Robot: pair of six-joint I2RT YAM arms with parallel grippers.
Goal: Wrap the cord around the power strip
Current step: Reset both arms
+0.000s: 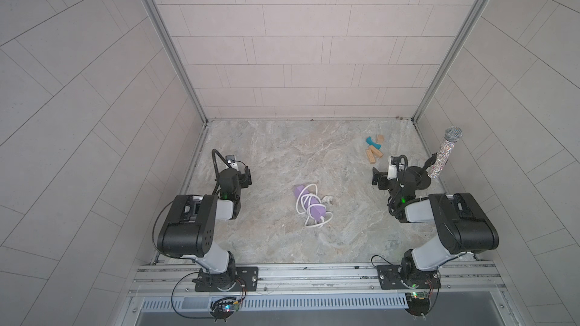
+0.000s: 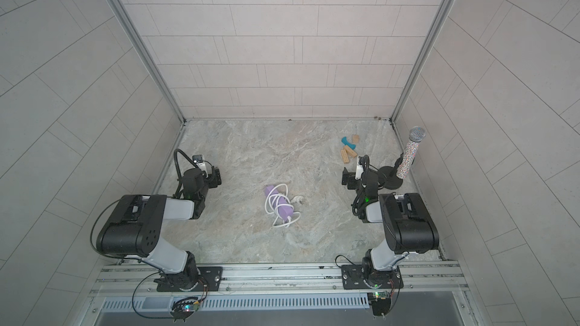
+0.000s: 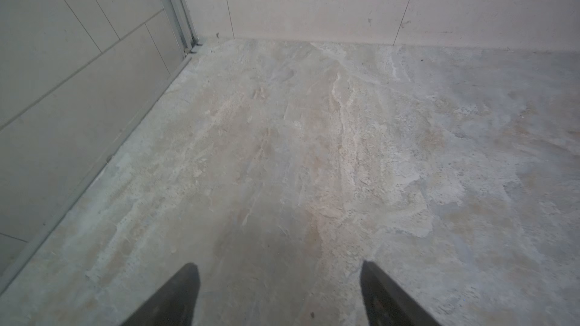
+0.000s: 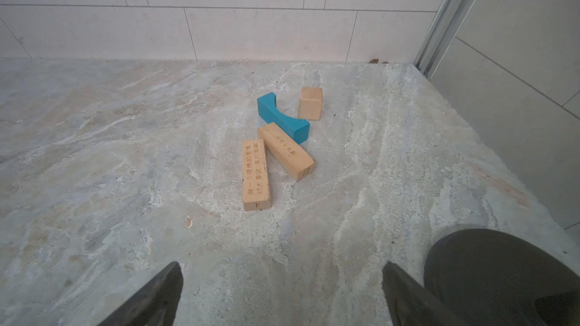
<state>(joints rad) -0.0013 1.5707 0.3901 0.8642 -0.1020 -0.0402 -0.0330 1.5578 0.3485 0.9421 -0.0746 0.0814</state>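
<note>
Left hand (image 3: 278, 266): spread open, empty.
Right hand (image 4: 281, 265): open, empty too.
Power strip (image 1: 314, 213): we see it on the counter (image 1: 266, 152), between the arms.
Cord (image 1: 306, 197): looped around it, plug (image 1: 328, 199) loose beside.
Progress: we judge wrapping done.

The strip (image 1: 314, 211) lies mid-desk (image 1: 282, 152), between the two arms, with the cord (image 1: 306, 198) looped around it and trailing past its near end. What seems to be the plug (image 1: 328, 199) sits just right of it. The blocks (image 1: 373, 151) lie far back on the right. The mic (image 1: 442, 155) stands beside the right tool (image 1: 378, 180), at the desk's right edge. The left tool (image 1: 247, 177) is well left of the strip.
</note>
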